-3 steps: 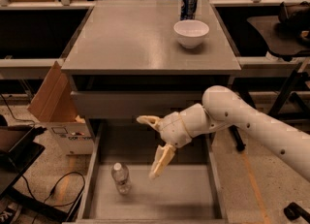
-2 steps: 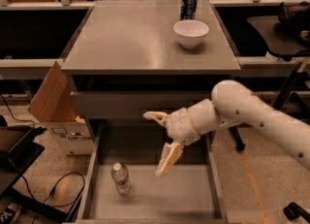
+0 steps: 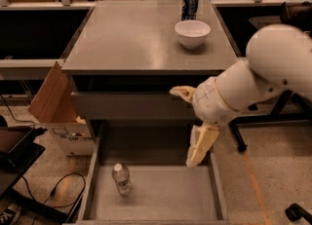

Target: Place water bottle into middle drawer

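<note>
Gripper [image 3: 181, 127]: I see it hanging in front of the cabinet, over the right rear part of the open drawer, just below the shut upper drawer front.
Pincer state: the two pale fingers are spread wide, one pointing left at the level of the upper front and the other pointing down and slightly left. I see nothing between them, and they touch nothing I can make out.
Arm [image 3: 265, 70]: a thick white limb comes in from the right edge of my view and bends down to the wrist. It covers part of the cabinet's right front corner.
Water bottle [image 3: 121, 178]: it stands upright on the drawer floor in the left half, near the left wall but not against it, and well apart from the gripper. Its white cap is on top and the clear body shows the grey floor through it.
Middle drawer [image 3: 165, 197]: it is pulled out towards me, a wide grey box with low side walls. Apart from the bottle, I see only bare floor.
Upper drawer front [image 3: 126, 105]: a plain grey panel, closed, directly above the open drawer.
Cabinet top [image 3: 136, 39]: a flat grey surface.
White bowl [image 3: 192, 33]: it sits on the top towards the right rear.
Blue soda can [image 3: 189, 4]: it stands upright at the back edge, just behind the bowl.
Cardboard box [image 3: 56, 104]: it is on the floor to the left of the cabinet, with a flap leaning up against the cabinet's side.
Black cable [image 3: 61, 186]: it loops on the speckled floor at lower left.
</note>
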### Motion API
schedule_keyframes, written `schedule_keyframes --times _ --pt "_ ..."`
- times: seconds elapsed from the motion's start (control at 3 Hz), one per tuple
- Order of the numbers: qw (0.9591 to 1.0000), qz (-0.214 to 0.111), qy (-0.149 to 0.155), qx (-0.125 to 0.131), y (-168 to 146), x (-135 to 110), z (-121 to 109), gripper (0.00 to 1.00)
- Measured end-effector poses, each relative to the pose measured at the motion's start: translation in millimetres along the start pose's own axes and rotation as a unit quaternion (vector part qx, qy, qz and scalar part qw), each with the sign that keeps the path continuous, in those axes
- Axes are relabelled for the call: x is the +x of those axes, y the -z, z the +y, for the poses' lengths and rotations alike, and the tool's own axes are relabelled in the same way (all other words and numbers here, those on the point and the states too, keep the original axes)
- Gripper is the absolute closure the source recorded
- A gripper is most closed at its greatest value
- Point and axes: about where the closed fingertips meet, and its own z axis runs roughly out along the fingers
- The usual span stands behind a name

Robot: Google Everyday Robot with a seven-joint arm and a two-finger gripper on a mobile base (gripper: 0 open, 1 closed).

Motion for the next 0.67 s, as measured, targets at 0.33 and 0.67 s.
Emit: schedule_keyframes --times 0.33,0.67 --pt "0.9917 0.121 0.007 0.042 63 -20 -13 0.00" --pt "0.9702 0.217 -0.008 0.107 113 -29 -27 0.00"
